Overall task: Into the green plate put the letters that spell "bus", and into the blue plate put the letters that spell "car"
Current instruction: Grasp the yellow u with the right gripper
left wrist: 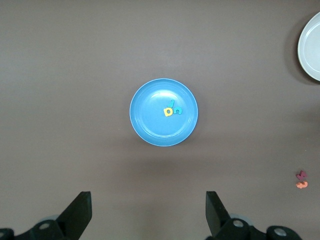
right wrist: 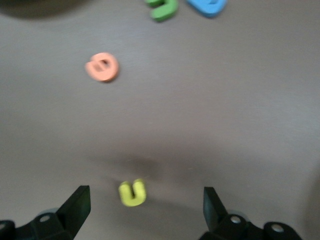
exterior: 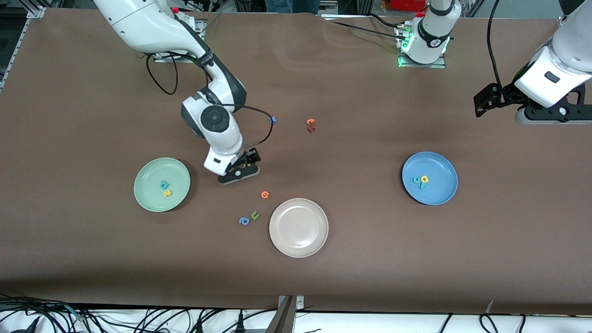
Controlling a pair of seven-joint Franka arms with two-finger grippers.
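Two letters sit in the green plate (exterior: 162, 184); yellow u (right wrist: 132, 192) on the table.
Right gripper (right wrist: 142, 212) beside that plate, fingers apart above the u; left gripper (left wrist: 147, 215) waits, fingers apart, well apart from it.

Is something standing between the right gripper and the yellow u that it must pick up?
Nothing visible does. In the right wrist view the yellow u lies alone on the bare table between the open fingers of the right gripper. The orange letter lies clear of them, beside nothing that blocks.
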